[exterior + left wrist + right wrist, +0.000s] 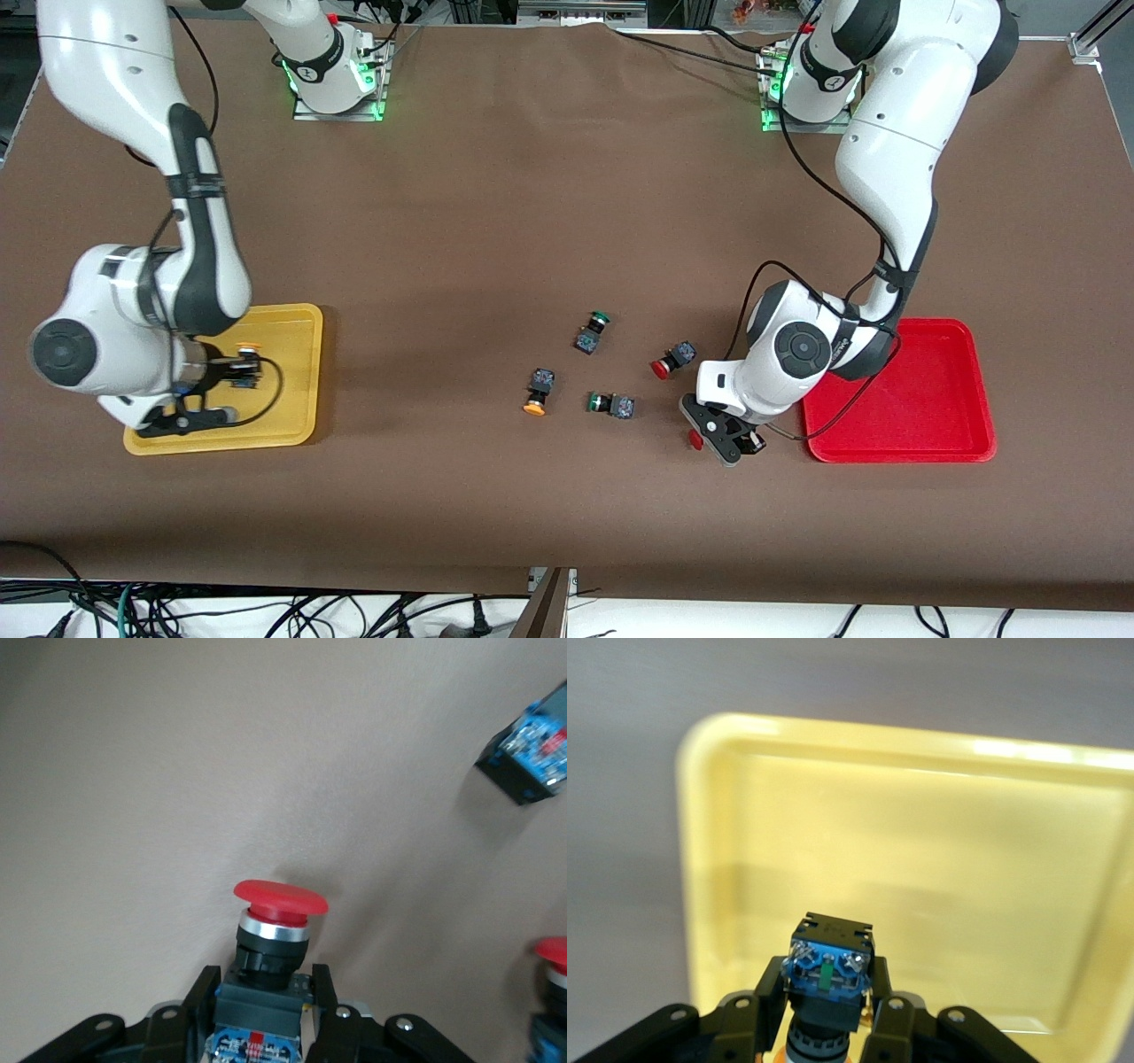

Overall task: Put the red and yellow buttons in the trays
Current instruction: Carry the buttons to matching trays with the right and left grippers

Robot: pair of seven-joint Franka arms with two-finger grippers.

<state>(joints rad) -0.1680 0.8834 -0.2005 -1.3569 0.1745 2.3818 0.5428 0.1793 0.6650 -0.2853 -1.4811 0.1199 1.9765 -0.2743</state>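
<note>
- Right gripper [241, 365] is hovering over the yellow tray [292, 416], fingers [769, 992] clamping a yellow button [247, 349].
- Loose on the brown surface [532, 221] are lying another yellow button [538, 392], two green buttons [593, 331], and a red button [671, 359].
- Left gripper [719, 434] is sitting low beside the red tray [966, 443], fingers [200, 997] clamping a second red button [275, 930].

A robotics lab: two white arms [886, 177] bolted by lit bases [337, 84] to a brown-covered surface [549, 204], with loose cables [177, 611] bundled along its edge.
</note>
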